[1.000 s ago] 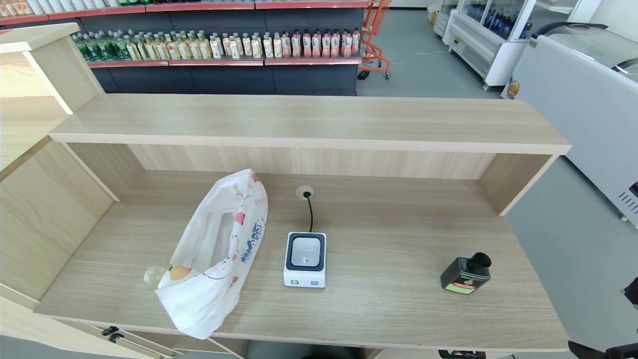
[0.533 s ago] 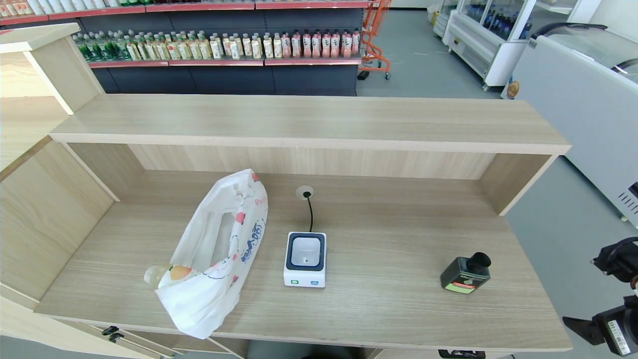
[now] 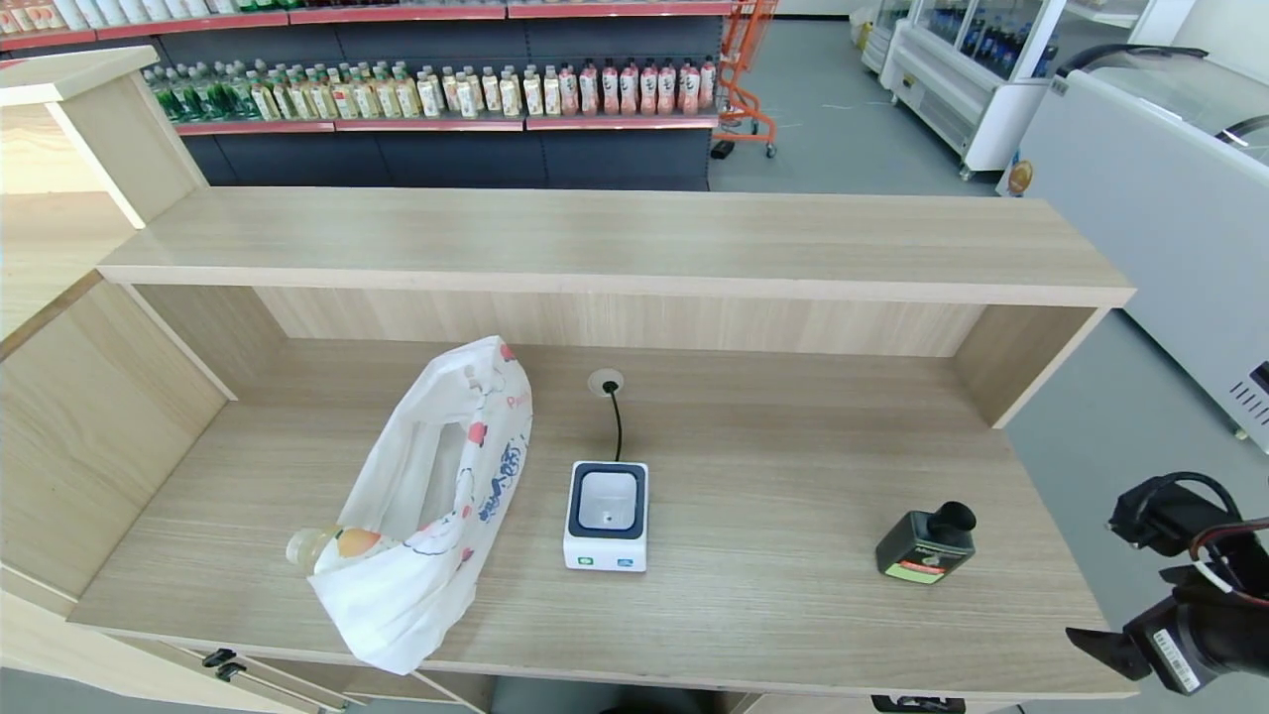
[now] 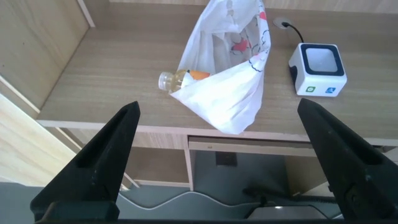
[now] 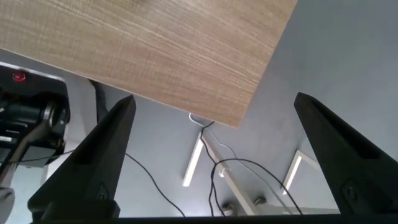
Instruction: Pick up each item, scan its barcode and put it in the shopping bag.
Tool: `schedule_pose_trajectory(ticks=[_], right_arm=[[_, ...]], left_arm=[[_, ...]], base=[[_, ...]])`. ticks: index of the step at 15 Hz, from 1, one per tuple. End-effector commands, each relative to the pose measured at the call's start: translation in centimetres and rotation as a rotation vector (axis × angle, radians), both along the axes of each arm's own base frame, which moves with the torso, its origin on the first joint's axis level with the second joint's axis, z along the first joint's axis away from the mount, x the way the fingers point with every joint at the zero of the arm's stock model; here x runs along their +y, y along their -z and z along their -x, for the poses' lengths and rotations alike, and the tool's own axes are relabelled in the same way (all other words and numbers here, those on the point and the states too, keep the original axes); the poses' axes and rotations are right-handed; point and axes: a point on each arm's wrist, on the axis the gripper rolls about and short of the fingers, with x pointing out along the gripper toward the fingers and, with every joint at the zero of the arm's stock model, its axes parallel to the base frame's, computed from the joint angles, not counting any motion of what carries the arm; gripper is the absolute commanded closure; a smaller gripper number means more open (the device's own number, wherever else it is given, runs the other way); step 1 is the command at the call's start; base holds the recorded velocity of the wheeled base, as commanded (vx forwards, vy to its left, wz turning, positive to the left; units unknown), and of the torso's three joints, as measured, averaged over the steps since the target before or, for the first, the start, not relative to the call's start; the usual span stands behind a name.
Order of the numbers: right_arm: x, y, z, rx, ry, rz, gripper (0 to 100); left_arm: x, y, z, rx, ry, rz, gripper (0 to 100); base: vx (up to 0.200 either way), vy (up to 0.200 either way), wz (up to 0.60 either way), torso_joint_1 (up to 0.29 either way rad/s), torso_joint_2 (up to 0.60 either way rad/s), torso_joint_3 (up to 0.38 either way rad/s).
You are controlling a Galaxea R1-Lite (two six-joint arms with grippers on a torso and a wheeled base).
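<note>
Your dark bottle [image 3: 927, 545] sits on the surface [image 3: 773, 615] at 3 o'clock of the scanner [image 3: 607, 516], well apart from it, probably staged there for the right arm. The right tool [image 5: 214, 102] hangs off the surface's corner, at 4 o'clock of that bottle, fingers spread and grasping nothing. The shopping bag [image 3: 426, 496] slumps at the scanner's 9 o'clock with a clear bottle [image 3: 315, 543] poking from it. The left tool [image 4: 217, 107], likewise released, hovers off the near edge. The scanner's window faces up, so you'd likely present the barcode downward.
</note>
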Motion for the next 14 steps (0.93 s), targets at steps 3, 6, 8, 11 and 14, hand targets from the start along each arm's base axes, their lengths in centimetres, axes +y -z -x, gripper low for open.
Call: schedule_pose_trajectory(ticks=[3,6,8,11,14], right_arm=[[0.0,2.9,-4.1,-0.039,-0.197,0.004,0],[0.1,4.5,-5.4,-0.058,-0.383,-0.023,0],[0.2,5.0,-5.6,-0.046,-0.420,-0.026,0],[0.6,5.6,-6.4,-0.049,-0.454,-0.038,0],[0.9,5.9,-7.7,-0.077,-0.492,-0.048,0]], left_arm=[[0.0,0.0,0.0,0.000,0.002,0.001,0],[0.0,0.0,0.0,0.000,0.000,0.001,0],[0.0,0.0,0.0,0.000,-0.001,0.001,0],[0.0,0.0,0.0,0.000,0.000,0.001,0],[0.0,0.0,0.0,0.000,0.000,0.001,0]], base=[[0.000,0.000,0.00,0.000,0.00,0.000],[0.000,0.000,0.00,0.000,0.00,0.000],[0.000,0.000,0.00,0.000,0.00,0.000],[0.000,0.000,0.00,0.000,0.00,0.000],[0.000,0.000,0.00,0.000,0.00,0.000]])
